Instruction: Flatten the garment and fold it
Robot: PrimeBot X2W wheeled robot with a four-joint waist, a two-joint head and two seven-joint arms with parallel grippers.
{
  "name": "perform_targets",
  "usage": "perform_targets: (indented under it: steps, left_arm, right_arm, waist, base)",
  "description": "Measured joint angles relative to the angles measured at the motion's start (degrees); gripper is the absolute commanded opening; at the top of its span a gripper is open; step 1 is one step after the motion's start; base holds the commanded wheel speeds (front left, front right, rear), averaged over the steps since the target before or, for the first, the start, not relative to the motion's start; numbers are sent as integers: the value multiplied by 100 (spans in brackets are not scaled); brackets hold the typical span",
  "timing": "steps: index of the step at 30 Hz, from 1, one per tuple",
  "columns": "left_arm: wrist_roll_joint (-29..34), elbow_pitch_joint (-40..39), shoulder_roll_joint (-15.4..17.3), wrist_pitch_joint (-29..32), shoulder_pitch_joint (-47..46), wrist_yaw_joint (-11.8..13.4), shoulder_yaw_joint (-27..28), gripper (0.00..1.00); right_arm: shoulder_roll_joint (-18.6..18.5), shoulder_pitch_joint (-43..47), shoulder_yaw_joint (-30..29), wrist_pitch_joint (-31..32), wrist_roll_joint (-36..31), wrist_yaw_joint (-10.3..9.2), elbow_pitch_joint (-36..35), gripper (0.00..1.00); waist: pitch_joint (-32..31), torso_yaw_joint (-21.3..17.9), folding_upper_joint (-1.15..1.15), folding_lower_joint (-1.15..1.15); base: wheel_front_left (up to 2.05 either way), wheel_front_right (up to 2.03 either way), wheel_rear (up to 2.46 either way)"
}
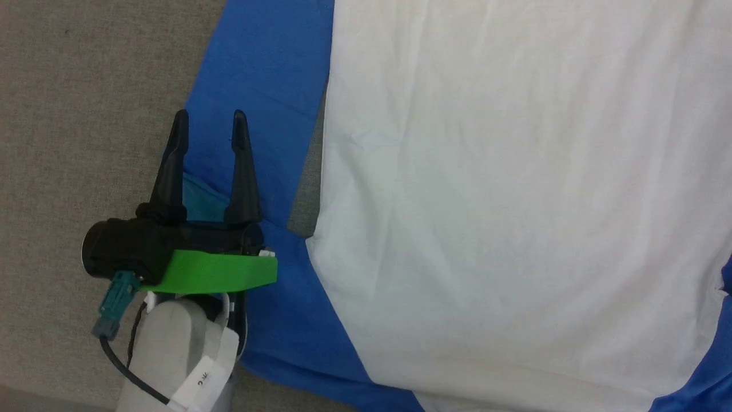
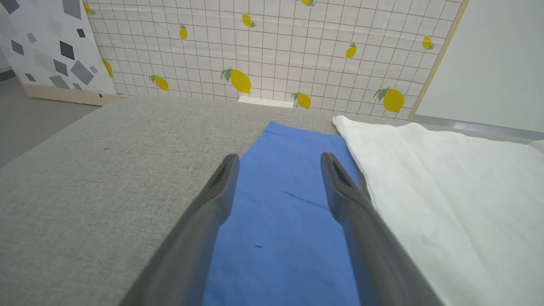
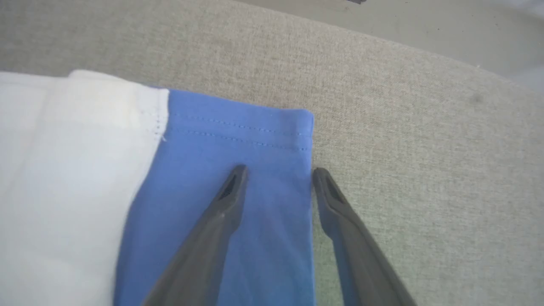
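The garment (image 1: 514,200) lies spread on a grey cloth surface, its white body covering most of the head view. One blue sleeve (image 1: 257,86) runs along the body's left side. My left gripper (image 1: 210,117) hovers over that sleeve, open, with nothing between its fingers; the left wrist view shows the sleeve (image 2: 284,212) under the left gripper (image 2: 278,159), cuff at the far end. In the right wrist view my right gripper (image 3: 278,170) is open over the other blue sleeve (image 3: 238,170), straddling its outer edge just short of the stitched cuff.
Grey fabric surface (image 1: 74,114) extends left of the garment. Beyond its far edge stands a wall panel with a lemon-and-grid pattern (image 2: 272,46) and a panel with grey shapes (image 2: 42,46). Bare grey surface (image 3: 425,170) lies right of the right sleeve.
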Motion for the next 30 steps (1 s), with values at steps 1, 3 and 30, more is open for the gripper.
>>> perform_targets:
  steps: [1,3,30]
  left_arm:
    - [11,20,-9,1,0,-2,12,100]
    - [27,65,-22,1,2,-3,32,100]
    - [-82,449,-76,0,957,-194,612,100]
  right_arm:
    - [5,0,2,82,64,1,27,0]
    - [40,7,-62,107,107,3,38,0]
    - [-354,2577,-615,-330,1982,2,-2966,0]
  waist:
    - [-24,-4,0,0]
    - [-88,-19,0,0]
    - [-2389,-580,0,-1]
  base:
    - [0,0,0]
    - [0,0,0]
    - [0,0,0]
